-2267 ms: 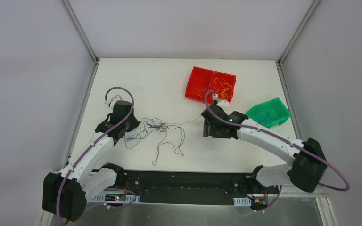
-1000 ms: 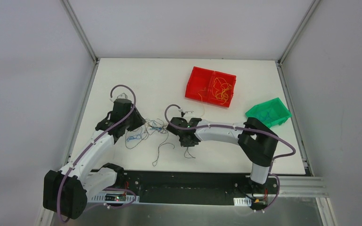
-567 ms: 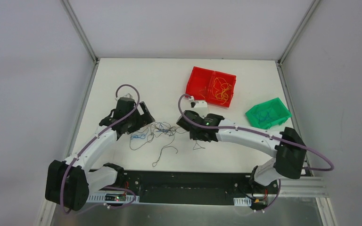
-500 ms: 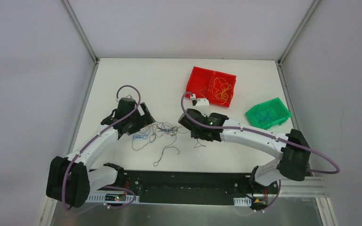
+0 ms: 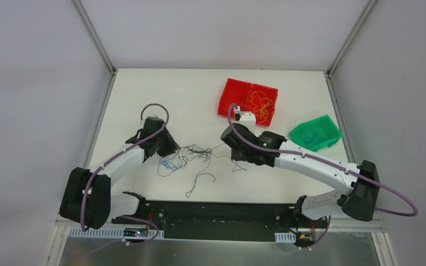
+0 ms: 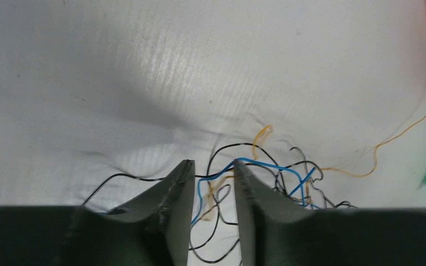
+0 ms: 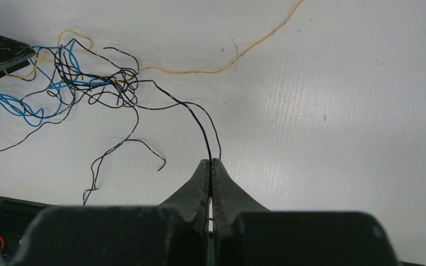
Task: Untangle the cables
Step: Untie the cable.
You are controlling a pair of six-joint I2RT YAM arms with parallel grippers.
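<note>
**A:** Where is the tangle of hair-thin yellow, blue and dark cables [image 5: 191, 152]?

**B:** Flat on the white tabletop [image 5: 172, 94], between the tips of the two arms and nearer the front edge than the red plastic two-compartment bin [image 5: 234, 98]. The knotted part lies close to the left arm's tip. Loose dark tails curl away from it toward the near edge.

**A:** How do the left jaws stand?

**B:** Apart, and low over the tabletop. In the left wrist view a thin blue strand [image 6: 260, 164] and a yellow one pass through the gap between them, with black loops just beyond. I cannot tell whether either finger actually touches a strand.

**A:** And the right jaws?

**B:** Together, pinched on a thin dark brown-black wire [image 7: 199, 122]. Two runs of it rise side by side from the fingertips, then bend left into the knot. A long thin yellow wire [image 7: 222, 71] leaves the same knot and trails off toward the upper right of the right wrist view.

**A:** Anything in the bins?

**B:** The red bin's right compartment holds curly yellow strands [image 5: 262, 105], and its left one looks bare. The green plastic bin [image 5: 309, 125] sits well to the right, tilted, with what looks like blue strands inside
</note>
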